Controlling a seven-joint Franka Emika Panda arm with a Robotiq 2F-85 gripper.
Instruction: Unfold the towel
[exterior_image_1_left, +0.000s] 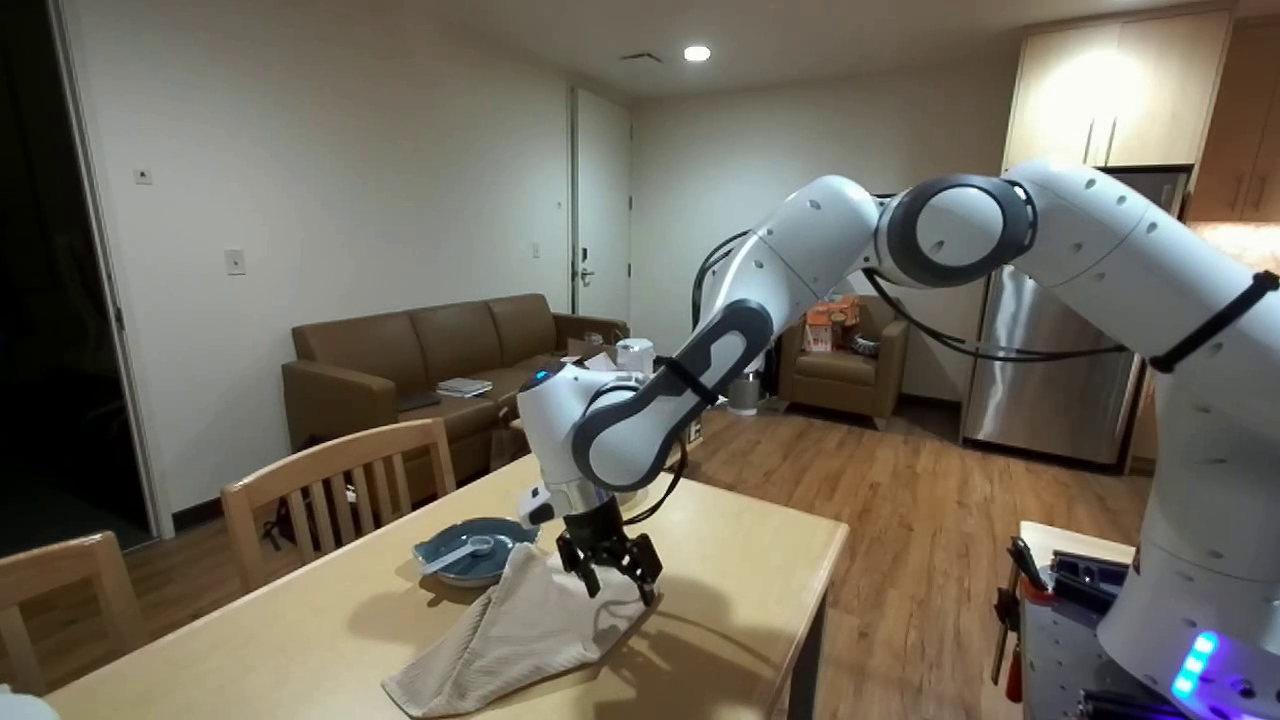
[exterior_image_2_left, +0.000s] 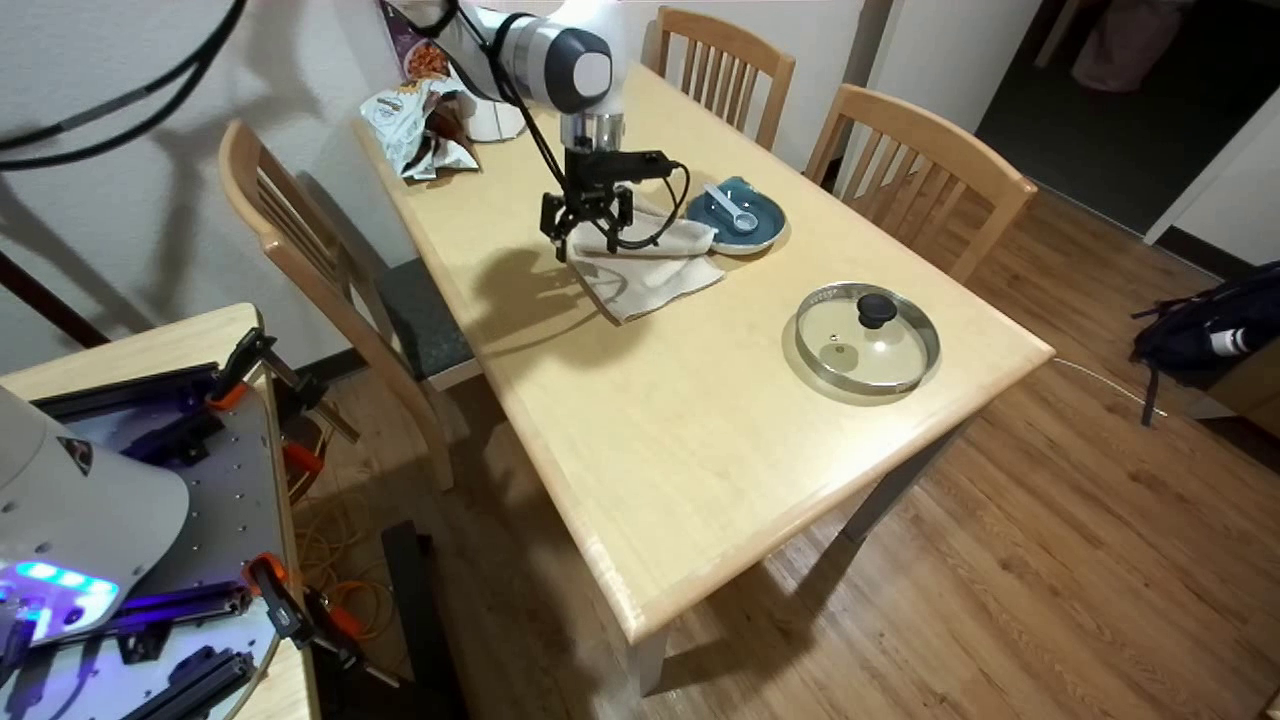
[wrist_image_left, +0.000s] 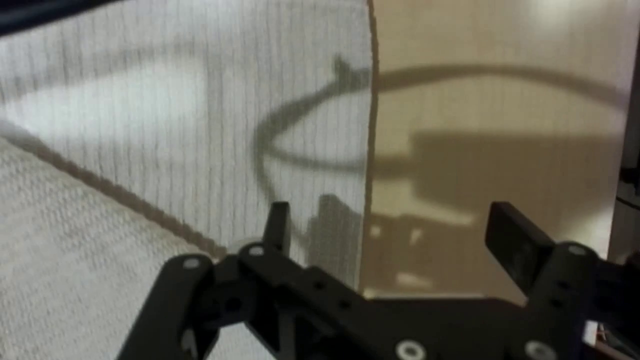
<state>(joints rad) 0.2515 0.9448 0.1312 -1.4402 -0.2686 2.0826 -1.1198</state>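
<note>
While the blue dish (exterior_image_1_left: 492, 566) is bearing a spoon (exterior_image_1_left: 455, 557) at left, the towel (exterior_image_1_left: 540, 632) is lying partly folded just beside it on the table (exterior_image_1_left: 300, 620). Rightward, the gripper (exterior_image_1_left: 620, 595) is holding nothing, its spread fingers (wrist_image_left: 278, 225) straddling the towel's edge, presumably for a pinch. The flap (wrist_image_left: 75, 250) is concealing the layer underneath; fingertip contact is not showing clearly.

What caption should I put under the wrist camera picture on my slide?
Open fingers, one over the folded white towel, one over the table, with shadows falling across both.
</note>
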